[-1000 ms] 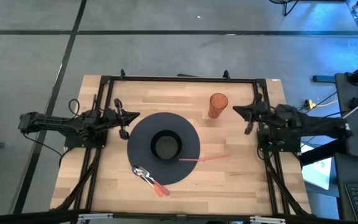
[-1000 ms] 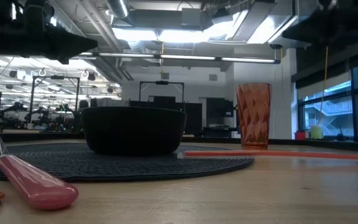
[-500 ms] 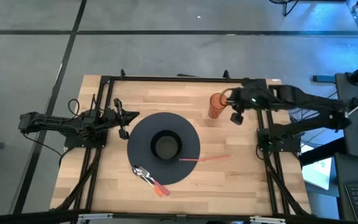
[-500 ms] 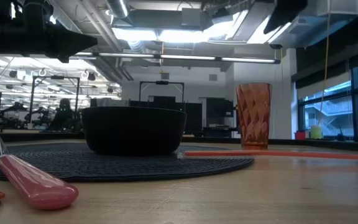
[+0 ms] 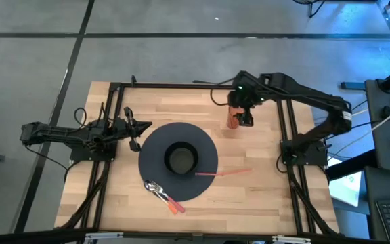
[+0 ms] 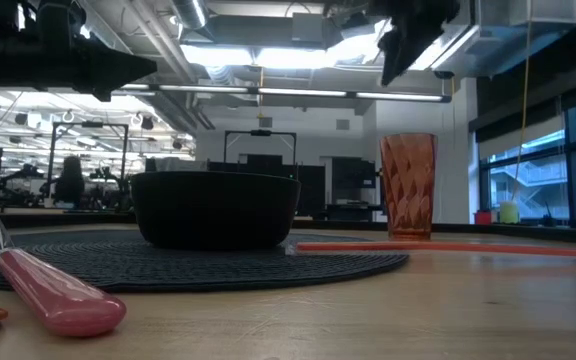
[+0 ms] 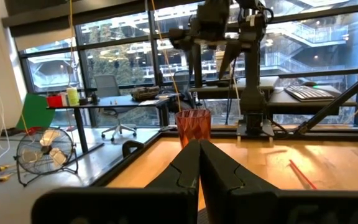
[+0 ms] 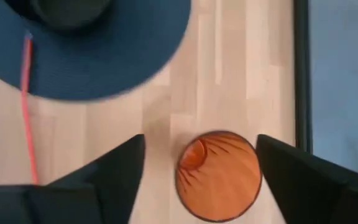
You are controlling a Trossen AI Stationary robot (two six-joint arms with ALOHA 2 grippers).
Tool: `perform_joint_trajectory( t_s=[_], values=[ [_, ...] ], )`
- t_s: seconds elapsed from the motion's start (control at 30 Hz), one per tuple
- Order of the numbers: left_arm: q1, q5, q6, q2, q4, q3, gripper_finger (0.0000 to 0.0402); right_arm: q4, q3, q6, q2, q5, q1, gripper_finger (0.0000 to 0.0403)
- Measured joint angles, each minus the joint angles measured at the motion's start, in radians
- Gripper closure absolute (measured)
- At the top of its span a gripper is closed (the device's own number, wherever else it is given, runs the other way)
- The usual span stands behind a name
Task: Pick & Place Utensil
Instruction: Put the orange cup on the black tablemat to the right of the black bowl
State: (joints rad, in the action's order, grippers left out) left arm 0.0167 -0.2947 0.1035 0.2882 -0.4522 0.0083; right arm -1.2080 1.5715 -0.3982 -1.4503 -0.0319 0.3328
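Note:
An orange ribbed cup (image 5: 236, 114) stands upright on the wooden table's far right part. My right gripper (image 8: 201, 138) hangs open well above the cup (image 8: 218, 176), pointing down, one finger on each side of it and touching nothing; the low view shows it (image 6: 413, 35) high over the cup (image 6: 408, 185). Two utensils with pink and orange handles (image 5: 166, 196) lie on the near left rim of a dark round mat (image 5: 205, 146). A thin red stick (image 5: 223, 173) lies half on the mat's right rim. My left gripper (image 5: 135, 133) waits shut at the table's left.
A black bowl (image 5: 181, 157) sits in the middle of the mat. Black frame rails (image 5: 202, 86) run along the table's far, left and right sides. Bare wood lies near the front edge and right of the mat.
My right arm has swung from its rest at the table's right edge toward the far side and leftward, ending over the orange cup with its gripper tipped down. Cup, utensils and stick have stayed where they were.

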Motion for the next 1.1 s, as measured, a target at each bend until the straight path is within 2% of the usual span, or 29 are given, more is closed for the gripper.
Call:
perform_joint_trajectory(
  t_s=[0.13,0.47,0.77,1.1],
  values=[
    [0.000,0.000,-0.013,0.000,0.000,0.000,0.0399,-0.013,0.000,-0.020,-0.028,0.008,0.043,0.0062],
    [0.000,0.000,-0.038,0.000,0.001,0.000,0.0396,-0.076,-0.014,0.038,-0.035,0.063,0.060,0.0059],
    [0.000,0.000,-0.038,0.000,0.003,0.000,0.0400,0.036,-0.157,0.034,-0.034,0.060,0.060,0.0059],
    [0.000,0.000,-0.038,0.000,0.006,0.000,0.0394,0.048,-0.222,0.059,-0.034,0.051,0.062,0.0065]
  ],
)
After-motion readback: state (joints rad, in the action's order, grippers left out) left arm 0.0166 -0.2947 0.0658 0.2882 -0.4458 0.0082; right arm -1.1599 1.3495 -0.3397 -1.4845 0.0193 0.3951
